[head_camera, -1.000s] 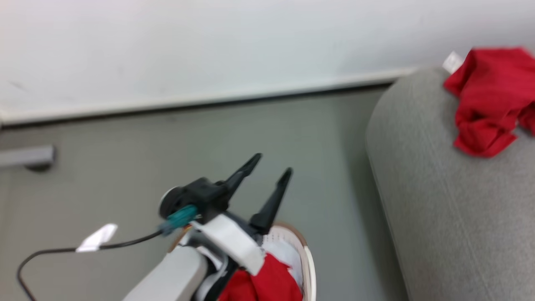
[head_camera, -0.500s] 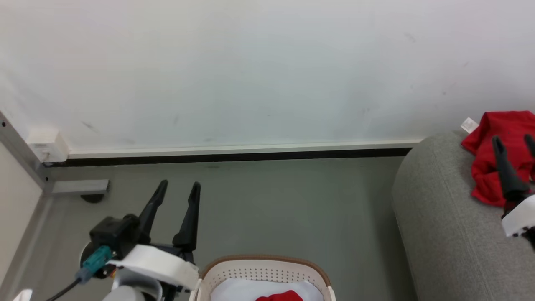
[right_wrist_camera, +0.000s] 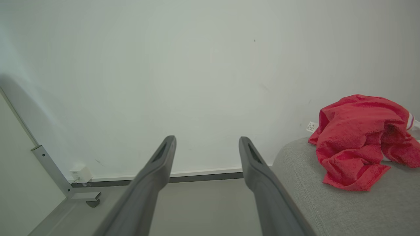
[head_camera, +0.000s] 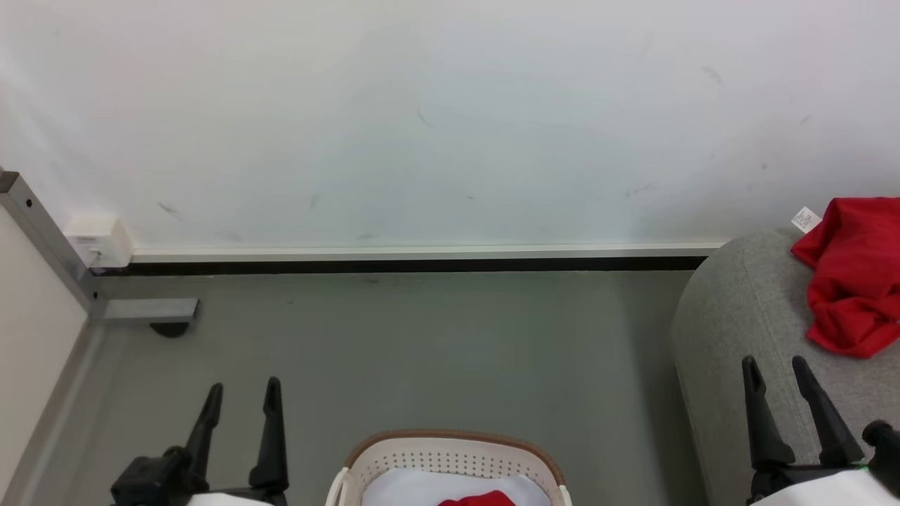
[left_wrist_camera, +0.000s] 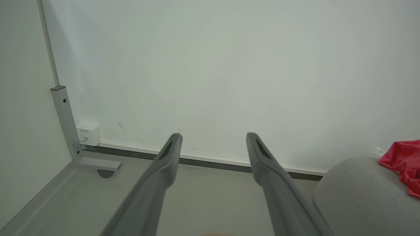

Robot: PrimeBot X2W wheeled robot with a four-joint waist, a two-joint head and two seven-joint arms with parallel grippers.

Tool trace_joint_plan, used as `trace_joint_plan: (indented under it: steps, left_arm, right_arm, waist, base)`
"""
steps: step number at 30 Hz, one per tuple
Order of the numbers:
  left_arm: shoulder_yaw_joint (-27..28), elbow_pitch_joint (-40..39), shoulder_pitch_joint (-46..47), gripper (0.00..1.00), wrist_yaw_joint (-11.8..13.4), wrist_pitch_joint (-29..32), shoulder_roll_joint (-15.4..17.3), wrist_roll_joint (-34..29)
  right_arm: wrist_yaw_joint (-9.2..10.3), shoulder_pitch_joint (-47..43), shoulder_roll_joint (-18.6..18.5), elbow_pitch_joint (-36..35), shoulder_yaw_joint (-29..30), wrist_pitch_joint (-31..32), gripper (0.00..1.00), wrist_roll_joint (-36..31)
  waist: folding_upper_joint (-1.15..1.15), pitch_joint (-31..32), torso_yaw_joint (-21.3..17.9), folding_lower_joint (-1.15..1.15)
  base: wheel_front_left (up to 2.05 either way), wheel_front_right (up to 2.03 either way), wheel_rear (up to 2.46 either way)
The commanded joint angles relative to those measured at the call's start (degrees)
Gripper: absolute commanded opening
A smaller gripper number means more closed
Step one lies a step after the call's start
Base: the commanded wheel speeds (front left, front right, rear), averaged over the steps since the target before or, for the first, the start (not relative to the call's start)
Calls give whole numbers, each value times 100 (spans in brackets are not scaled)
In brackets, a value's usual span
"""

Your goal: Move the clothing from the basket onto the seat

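My left gripper [head_camera: 243, 385], right gripper [head_camera: 773, 361]: fingers apart, empty.
Clothing [head_camera: 481, 500] in basket [head_camera: 450, 437]: likely soft, light; I'd pinch a top fold.

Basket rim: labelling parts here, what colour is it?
Brown, a woven band; the basket rim shows best in the head view.

Bare floor [head_camera: 436, 337] spreads beyond the basket [head_camera: 450, 437]; the seat [head_camera: 731, 330] bounds it right, the wall [head_camera: 422, 105] far, a metal post [head_camera: 49, 242] left.
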State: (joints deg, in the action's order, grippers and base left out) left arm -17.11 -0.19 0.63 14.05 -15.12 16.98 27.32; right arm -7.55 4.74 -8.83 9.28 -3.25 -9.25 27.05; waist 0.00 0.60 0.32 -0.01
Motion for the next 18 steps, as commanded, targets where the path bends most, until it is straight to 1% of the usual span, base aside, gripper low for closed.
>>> trace_joint_plan:
  steps: [1,5,9,13,18]
  left_arm:
    - [107,5,-84,100,-46,-2,-41,-127]
    - [387,41,-292,100,-217,-3,-265,-386]
    - [614,97,-396,100,-406,-4,-470,-613]
    - [785,146,-426,100,-574,-4,-648,-815]
    - [934,185,-376,100,-755,-4,-800,-988]
  right_arm:
    - [12,-164,57,-48,37,-73,100,-124]
    - [12,-362,231,-74,-50,-207,100,-525]
    - [12,-396,349,24,-131,-309,100,-793]
    - [12,-335,446,131,-195,-378,100,-858]
    - [12,-243,475,181,-208,-383,100,-890]
  waist:
    - [0,-3,-6,1]
    - [0,-32,-43,1]
    - [0,-59,-80,1]
    - [0,-68,-73,1]
    - [0,-67,-60,1]
  base:
    - [0,0,0]
    - [0,0,0]
    - [0,0,0]
    - [0,0,0]
    - [0,0,0]
